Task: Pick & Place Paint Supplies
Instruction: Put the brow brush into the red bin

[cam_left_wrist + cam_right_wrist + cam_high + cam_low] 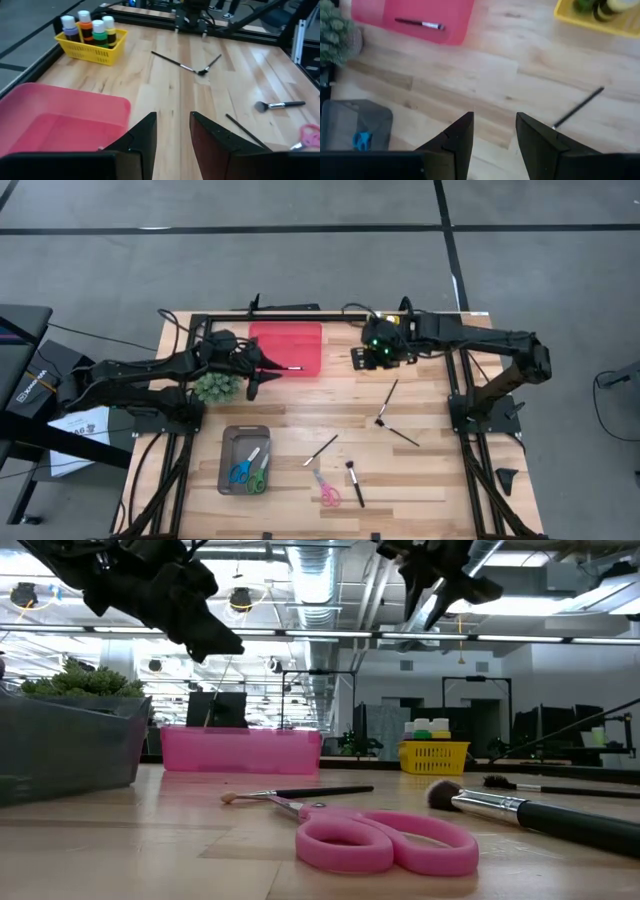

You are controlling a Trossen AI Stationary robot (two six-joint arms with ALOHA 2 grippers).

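Across the pale wooden counter, two crossed thin dark-handled paintbrushes lay nearest the empty, part-open right gripper, just below it in the high view, while the left gripper stood empty with narrowly parted jaws beside the flat pink plastic tray.

Desk: pale wood planks, smooth matt. Pink tray below left end effector: glossy plastic. Yellow basket: plastic mesh. Scissors: shiny pink plastic handles. Grey bin: matt plastic.
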